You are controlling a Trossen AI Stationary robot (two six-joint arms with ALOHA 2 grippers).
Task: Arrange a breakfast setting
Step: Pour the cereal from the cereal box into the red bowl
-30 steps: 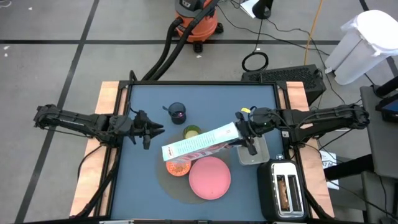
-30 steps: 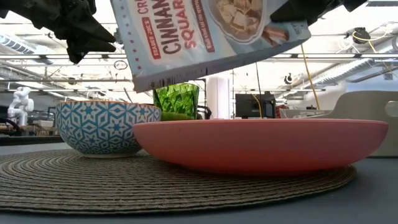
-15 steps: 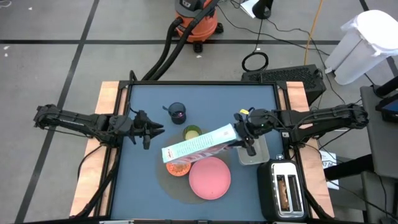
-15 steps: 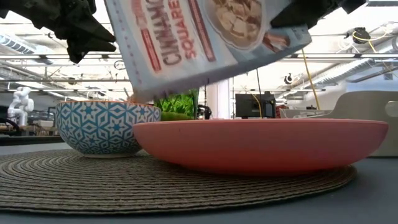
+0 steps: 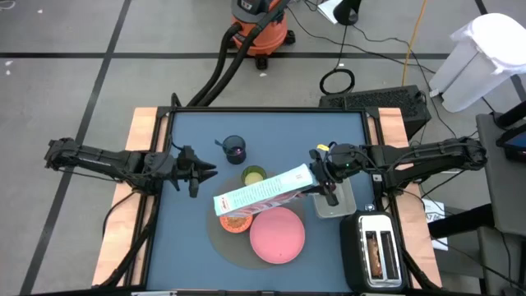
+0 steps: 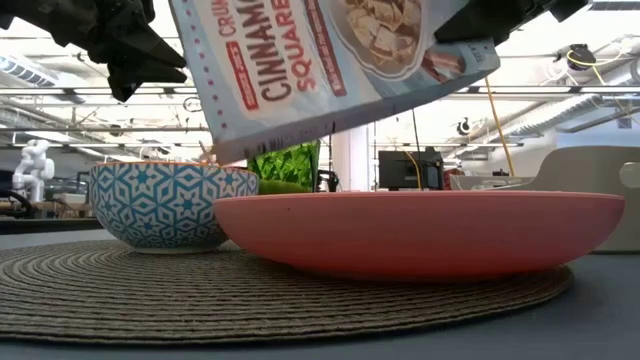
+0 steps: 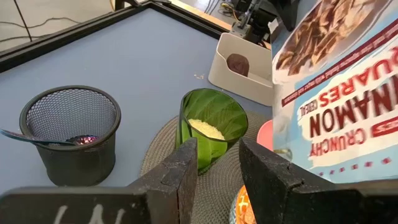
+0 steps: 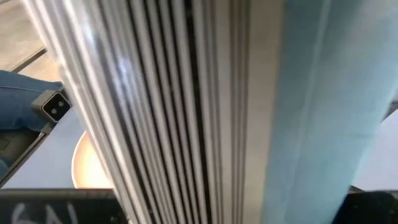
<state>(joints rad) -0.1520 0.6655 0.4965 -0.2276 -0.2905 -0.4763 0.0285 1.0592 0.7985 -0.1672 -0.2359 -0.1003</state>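
Risk: cereal could be spilled onto the mat point(image 5: 220, 238) or plate point(image 5: 277, 233) if the box point(image 5: 263, 191) is tipped further or drifts off the bowl point(image 5: 234, 220), whose rim is barely cleared. Slip in the grip is also possible, since the box is held only at one end. The right claw point(image 5: 322, 174) is clenched on the box's upper end; its mouth hangs over the bowl, well away from that claw. The left claw point(image 5: 200, 173) waits part-open, empty, beside the mug point(image 5: 235, 149), aimed at the cup point(image 5: 254, 174).
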